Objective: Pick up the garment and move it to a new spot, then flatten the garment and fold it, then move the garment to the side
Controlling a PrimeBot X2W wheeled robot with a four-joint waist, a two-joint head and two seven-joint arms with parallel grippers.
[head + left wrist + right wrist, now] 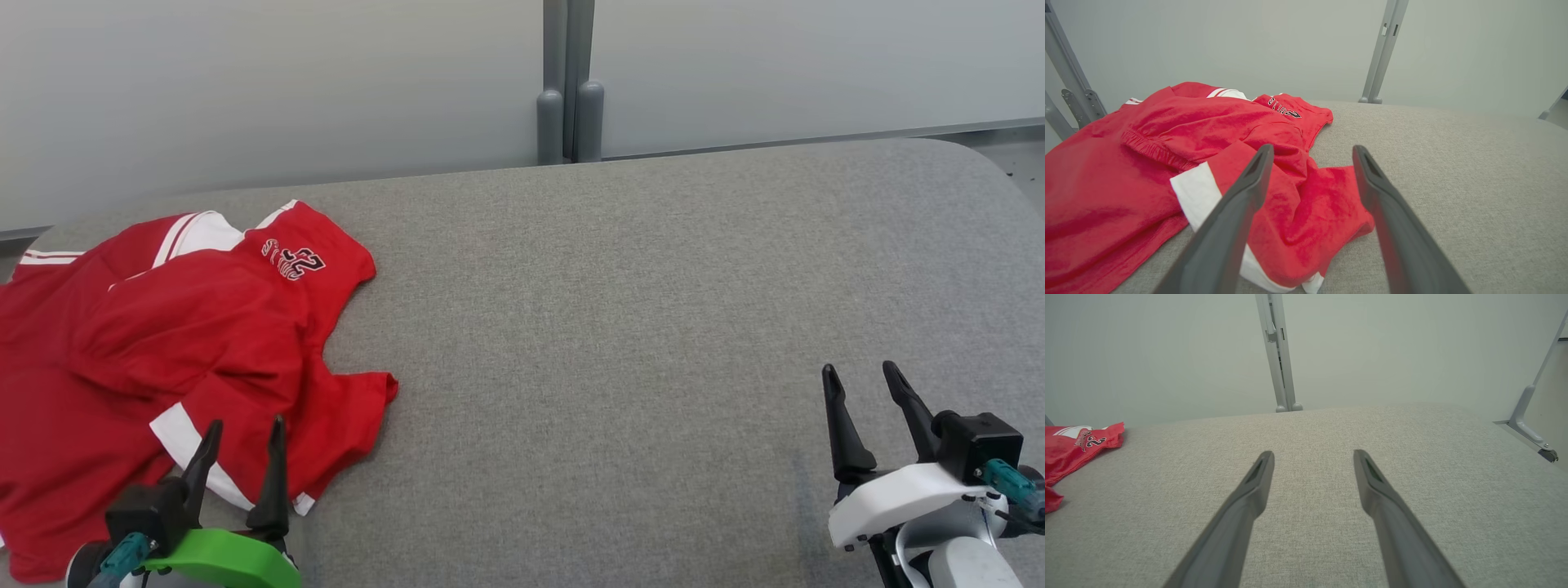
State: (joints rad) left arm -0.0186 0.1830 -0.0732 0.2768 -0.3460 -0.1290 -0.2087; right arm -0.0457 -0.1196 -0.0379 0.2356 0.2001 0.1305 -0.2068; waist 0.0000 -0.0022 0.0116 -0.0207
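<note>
I see the red garment [163, 327] crumpled at the left end of the grey tabletop [612, 327]. My left pincer [245, 423] hangs open over its near edge; my right pincer [859, 369] stands open above bare tabletop, well apart.

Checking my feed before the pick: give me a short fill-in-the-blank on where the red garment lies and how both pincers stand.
The crumpled red fabric garment lies on the robot's ____ side of the grey fabric-covered table. Its stripes are ____. The left pincer, over the garment's near edge, stands ____. The right pincer, open above bare table, holds ____.
Missing words: left; white; open; nothing.
</note>
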